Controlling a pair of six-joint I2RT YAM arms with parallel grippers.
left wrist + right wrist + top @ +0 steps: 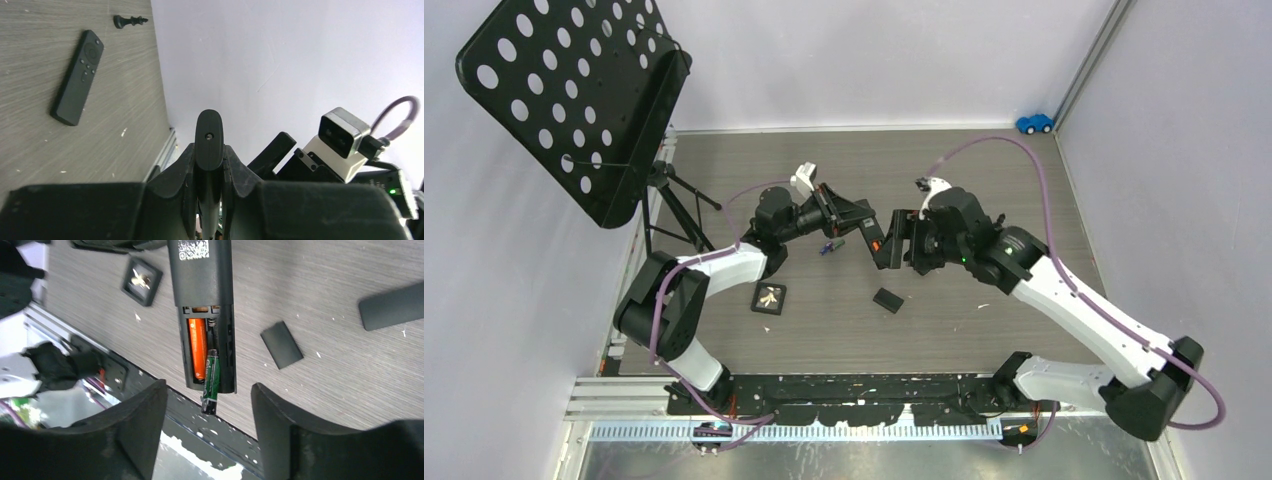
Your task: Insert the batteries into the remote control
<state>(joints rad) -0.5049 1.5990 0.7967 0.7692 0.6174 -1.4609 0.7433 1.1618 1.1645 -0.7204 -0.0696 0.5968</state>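
Observation:
My left gripper [208,162] is shut on the black remote control [208,135] and holds it off the table, between the two arms [876,245]. In the right wrist view the remote [200,275] shows its open battery bay. An orange battery [197,347] lies seated in the bay. A dark green battery [211,380] lies beside it, slanted, with its lower end sticking out past the bay's end. My right gripper [207,432] is open just below that battery, and neither of its fingers [145,425] touches it. A blue battery [829,247] lies on the table under the left gripper.
The small black cover plate [281,345] lies on the table [887,299]. A second black remote [77,77] and a chess piece [129,21] lie farther off. A black square tile with a gold figure [768,298] sits near the left arm. A perforated stand [574,95] is at the far left.

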